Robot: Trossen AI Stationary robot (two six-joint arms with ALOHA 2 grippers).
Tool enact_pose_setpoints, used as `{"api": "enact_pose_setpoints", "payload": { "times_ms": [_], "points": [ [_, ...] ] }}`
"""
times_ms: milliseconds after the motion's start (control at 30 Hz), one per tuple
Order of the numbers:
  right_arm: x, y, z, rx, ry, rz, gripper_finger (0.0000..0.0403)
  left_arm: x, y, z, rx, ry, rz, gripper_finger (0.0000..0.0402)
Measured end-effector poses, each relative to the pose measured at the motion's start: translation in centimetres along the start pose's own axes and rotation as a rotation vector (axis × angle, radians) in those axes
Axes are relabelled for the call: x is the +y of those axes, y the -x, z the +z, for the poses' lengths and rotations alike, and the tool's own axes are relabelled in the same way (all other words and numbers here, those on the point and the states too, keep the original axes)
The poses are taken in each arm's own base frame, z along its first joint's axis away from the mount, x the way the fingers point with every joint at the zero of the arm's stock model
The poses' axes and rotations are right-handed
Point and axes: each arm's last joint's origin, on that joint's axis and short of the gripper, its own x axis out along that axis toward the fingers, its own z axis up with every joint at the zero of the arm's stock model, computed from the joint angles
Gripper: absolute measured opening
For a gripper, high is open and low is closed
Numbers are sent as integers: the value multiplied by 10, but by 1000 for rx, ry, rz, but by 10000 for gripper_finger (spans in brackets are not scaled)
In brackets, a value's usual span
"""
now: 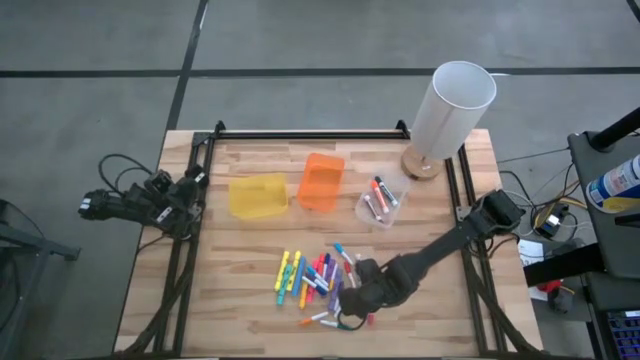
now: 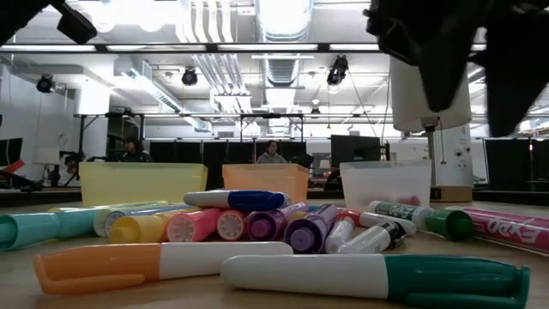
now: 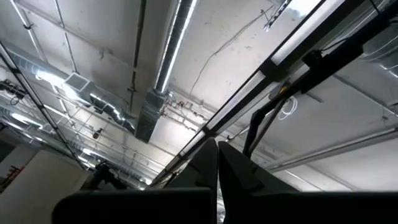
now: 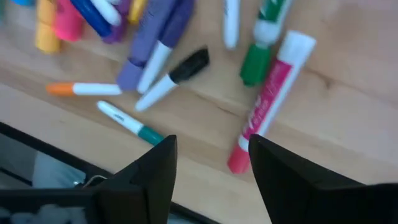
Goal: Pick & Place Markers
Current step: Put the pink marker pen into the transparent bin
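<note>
My right gripper (image 1: 352, 312) hangs over the lower centre of the overhead frame, at the right-hand edge of the heap of short capped markers in many colours (image 1: 315, 283) that lies on the pale wooden table (image 1: 240, 290). My fingers stand apart with nothing between them. In my wrist picture the dark fingers (image 4: 158, 165) frame the tip of a long pink-and-white marker (image 4: 268, 93), with a green-capped one (image 4: 256, 59) just beside it and a thin white pen with a teal end (image 4: 130, 122) near my other finger. A few markers already lie in the small clear plastic bin (image 1: 381, 203) at centre right of the overhead frame; the yellow bin (image 1: 258, 195) and the orange bin (image 1: 321, 182) sit to its left. My left gripper (image 1: 95, 206) is parked off the table at the left edge, fingers together and empty.

I judge the pink marker to be my nearest target. The trouble is that I sit over its end, not its middle: closing here could pinch only the tip, so it swings or slips out on the lift. The green marker is close enough that a finger could land on it and roll both away. The table's edge is also near, so a nudged pen might roll off.
</note>
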Motion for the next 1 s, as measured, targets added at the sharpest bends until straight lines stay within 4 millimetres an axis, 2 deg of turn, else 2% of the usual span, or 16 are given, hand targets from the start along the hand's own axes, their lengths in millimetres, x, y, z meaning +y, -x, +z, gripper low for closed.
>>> {"api": "enact_pose_setpoints", "payload": {
  "times_ms": [133,467,800,1000],
  "points": [
    [-3,-5,-1,-7,-31,-34,192,1,0,-3,30,-5,11,9],
    [-8,-45,-2,66,-55,-171,192,2,0,-6,61,-7,22,9],
    [-9,-58,-1,47,-41,-214,187,2,0,-5,53,-6,19,9],
    [-12,-63,0,41,-27,-255,158,2,0,-5,53,-8,20,9]
  ]
}}
